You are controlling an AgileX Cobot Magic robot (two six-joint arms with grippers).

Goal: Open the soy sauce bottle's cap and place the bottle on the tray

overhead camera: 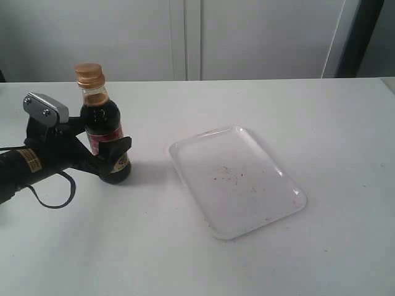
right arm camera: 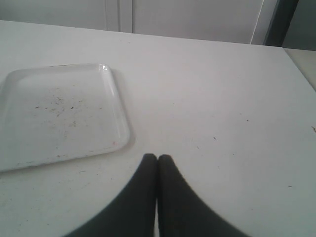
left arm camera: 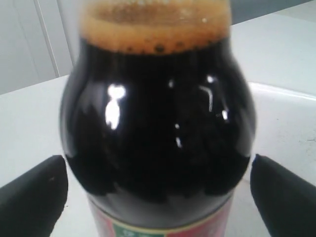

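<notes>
Left claw (overhead camera: 105, 154) reaches in level, fingers (left arm camera: 32, 197) straddling soy sauce bottle (overhead camera: 105, 132), contact unclear. Cap (overhead camera: 89, 74) on. Right claw (right arm camera: 157, 159) pinched closed, empty, tray (right arm camera: 59, 84) at its 10 o'clock.

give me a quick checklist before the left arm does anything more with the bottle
1. Bottle between the fingers: ok. The left gripper has a finger on each side of the soy sauce bottle.
2. Firm grip: cannot tell. In the left wrist view the fingers sit close to the glass, but contact is not clear.
3. Bottle upright on the table: ok.
4. Cap opened: not ok. The cap looks shut on the neck.
5. Tray free: ok. The tray holds only dark specks.
6. Right gripper ready: not ok. The right gripper is closed and away from the bottle.
</notes>
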